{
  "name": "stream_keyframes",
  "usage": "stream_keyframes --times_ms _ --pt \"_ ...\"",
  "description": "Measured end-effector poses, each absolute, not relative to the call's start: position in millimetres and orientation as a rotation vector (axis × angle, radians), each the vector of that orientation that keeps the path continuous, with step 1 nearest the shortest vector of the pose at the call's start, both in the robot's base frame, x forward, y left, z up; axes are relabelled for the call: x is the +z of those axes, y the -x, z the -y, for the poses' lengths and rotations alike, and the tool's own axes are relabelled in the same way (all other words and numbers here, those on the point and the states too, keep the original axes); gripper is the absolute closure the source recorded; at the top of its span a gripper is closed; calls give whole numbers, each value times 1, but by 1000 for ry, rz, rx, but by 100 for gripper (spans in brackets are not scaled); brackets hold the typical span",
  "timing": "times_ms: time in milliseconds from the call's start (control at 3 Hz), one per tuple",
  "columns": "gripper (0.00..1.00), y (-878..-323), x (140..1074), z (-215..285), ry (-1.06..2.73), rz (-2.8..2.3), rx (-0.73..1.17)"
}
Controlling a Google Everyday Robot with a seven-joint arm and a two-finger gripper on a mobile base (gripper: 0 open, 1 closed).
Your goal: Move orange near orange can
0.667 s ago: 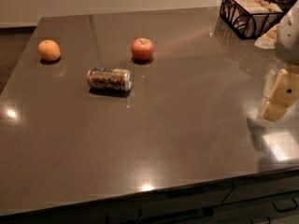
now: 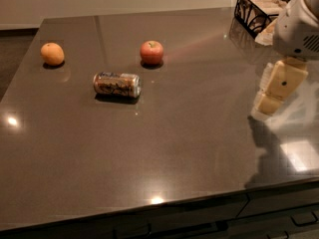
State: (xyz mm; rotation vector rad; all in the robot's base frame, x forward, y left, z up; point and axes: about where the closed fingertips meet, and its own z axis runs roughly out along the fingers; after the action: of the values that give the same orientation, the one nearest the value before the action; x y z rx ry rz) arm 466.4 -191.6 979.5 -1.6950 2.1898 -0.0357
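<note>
The orange [image 2: 52, 53] is a small yellow-orange fruit resting near the far left edge of the dark table [image 2: 164, 148]. The orange can [image 2: 117, 84] lies on its side a little right of and nearer than the orange, with a brown-orange patterned label and silver ends. My gripper [image 2: 273, 91] hangs at the right side of the view, above the table's right part, far from both the orange and the can, with nothing in it.
A red apple [image 2: 151, 52] sits behind and to the right of the can. A black wire basket [image 2: 256, 9] holding packets stands at the far right corner. The table's front edge runs along the bottom of the view.
The gripper has shifted slightly to the left at the right side. The orange, can and apple have not moved.
</note>
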Motion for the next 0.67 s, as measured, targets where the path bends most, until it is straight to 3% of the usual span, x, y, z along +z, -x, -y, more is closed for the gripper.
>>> stream_keyframes --times_ms 667 --pt "0 -529 976 119 1628 -2088 109"
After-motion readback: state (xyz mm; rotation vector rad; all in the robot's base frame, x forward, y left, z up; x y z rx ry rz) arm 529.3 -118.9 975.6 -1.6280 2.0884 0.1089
